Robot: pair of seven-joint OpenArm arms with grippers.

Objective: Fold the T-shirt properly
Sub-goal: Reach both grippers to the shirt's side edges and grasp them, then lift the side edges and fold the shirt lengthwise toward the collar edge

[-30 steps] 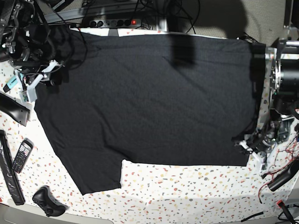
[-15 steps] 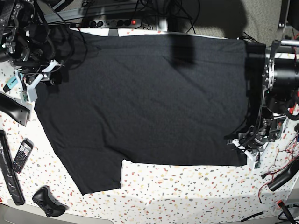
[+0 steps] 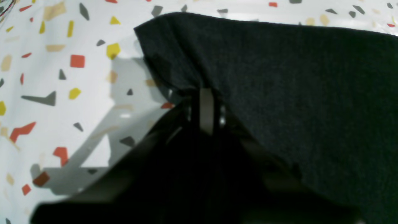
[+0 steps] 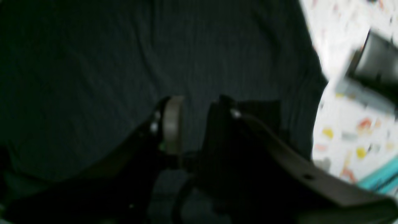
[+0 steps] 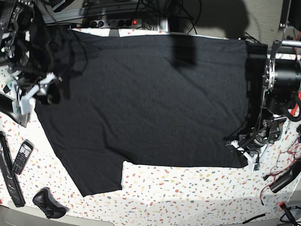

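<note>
Left wrist: left tool [image 3: 206,93] clenched on T-shirt [image 3: 295,93] corner (right tool [image 4: 196,109] released).

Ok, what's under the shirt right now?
The speckled table shows around the shirt. Whatever lies beneath the fabric is covered, so I can't tell.

T-shirt [image 5: 150,99] flat on table [image 5: 188,188]

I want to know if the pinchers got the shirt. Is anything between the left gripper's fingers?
Yes. In the left wrist view the left gripper is shut on the T-shirt, with black cloth near its corner pinched between the fingers.
</note>
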